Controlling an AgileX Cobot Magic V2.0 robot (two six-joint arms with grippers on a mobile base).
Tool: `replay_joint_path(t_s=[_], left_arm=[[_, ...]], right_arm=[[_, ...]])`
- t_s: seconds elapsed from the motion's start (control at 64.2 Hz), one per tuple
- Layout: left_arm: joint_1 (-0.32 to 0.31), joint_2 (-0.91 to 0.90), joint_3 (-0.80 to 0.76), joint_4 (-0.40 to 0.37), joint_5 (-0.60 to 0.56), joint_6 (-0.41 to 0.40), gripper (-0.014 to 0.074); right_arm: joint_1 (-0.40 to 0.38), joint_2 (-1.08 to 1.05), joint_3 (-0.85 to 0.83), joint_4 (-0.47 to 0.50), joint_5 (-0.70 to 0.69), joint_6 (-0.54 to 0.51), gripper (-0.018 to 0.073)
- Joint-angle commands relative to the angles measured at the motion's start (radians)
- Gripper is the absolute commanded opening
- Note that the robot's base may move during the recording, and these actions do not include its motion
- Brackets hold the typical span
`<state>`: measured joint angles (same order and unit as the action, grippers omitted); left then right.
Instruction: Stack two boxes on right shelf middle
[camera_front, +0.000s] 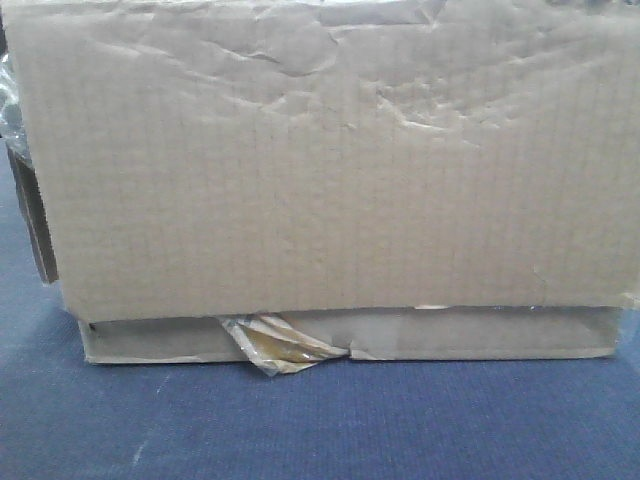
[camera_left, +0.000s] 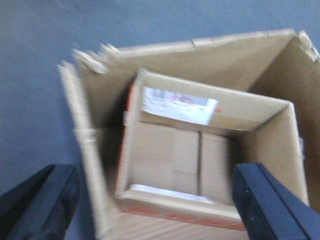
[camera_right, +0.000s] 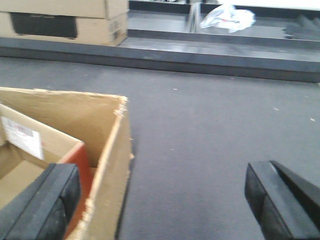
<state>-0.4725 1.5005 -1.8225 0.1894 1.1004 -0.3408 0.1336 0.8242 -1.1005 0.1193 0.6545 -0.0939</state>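
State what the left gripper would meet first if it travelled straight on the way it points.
Probably the smaller open brown cardboard box nested inside the larger open brown cardboard box; the left gripper points into it. Blur leaves depth uncertain.

The wide corrugated cardboard box (camera_front: 320, 160) I face is a plain dull brown with a faint ribbed grid over its wrinkled front, a strip of yellowish clear tape (camera_front: 285, 345) at the lower seam, and blue carpet (camera_front: 300, 430) below it. My left gripper (camera_left: 155, 210) has black fingers (camera_left: 42, 202), and the smaller tan open carton (camera_left: 170, 160) shows orange-red printed edges and a white label (camera_left: 179, 105) with red marks. My right gripper (camera_right: 162, 205) is black too, the carpet there reads dark grey, and I see a distant brown carton (camera_right: 90, 20) with a black panel and a white crumpled bag (camera_right: 227, 17).
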Motion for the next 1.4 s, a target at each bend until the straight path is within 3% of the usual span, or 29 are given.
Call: replay_joint_path(t_s=[0.0, 0.187, 0.311, 0.669, 1.074, 1.152, 1.198, 1.261, 1.354, 1.385], left_arm=[[0.008, -0.056, -0.008, 0.067, 0.053, 0.011, 0.051], [0.096, -0.09, -0.006, 0.051, 0.121, 0.109, 0.051], [0.148, -0.092, 0.033, -0.035, 0.121, 0.139, 0.051], [0.148, -0.04, 0.268, -0.218, 0.121, 0.139, 0.051], [0.146, 0.073, 0.316, -0.229, 0.097, 0.137, 0.0488], [0.146, 0.081, 0.316, -0.229, 0.091, 0.12, 0.0418], [0.146, 0.087, 0.316, -0.229, 0.091, 0.12, 0.0321], [0.146, 0.092, 0.316, -0.229, 0.091, 0.12, 0.0194], [0.146, 0.092, 0.316, -0.231, 0.091, 0.112, -0.0099], [0.146, 0.092, 0.316, -0.231, 0.091, 0.109, -0.0111]], right_arm=[[0.028, 0.067, -0.099, -0.002, 0.078, 0.0, 0.057], [0.102, 0.235, -0.263, -0.002, 0.227, 0.0, 0.057], [0.136, 0.325, -0.293, -0.002, 0.304, 0.0, 0.057], [0.15, 0.508, -0.293, -0.002, 0.393, 0.0, 0.057], [0.15, 0.647, -0.293, -0.002, 0.39, 0.0, 0.0567], [0.15, 0.663, -0.293, -0.002, 0.392, 0.0, 0.0514], [0.15, 0.67, -0.293, -0.002, 0.392, 0.0, 0.0446], [0.15, 0.677, -0.293, -0.002, 0.392, 0.0, 0.0314], [0.15, 0.679, -0.293, -0.002, 0.396, 0.0, 0.0045], [0.15, 0.679, -0.293, -0.002, 0.4, 0.0, -0.0017]])
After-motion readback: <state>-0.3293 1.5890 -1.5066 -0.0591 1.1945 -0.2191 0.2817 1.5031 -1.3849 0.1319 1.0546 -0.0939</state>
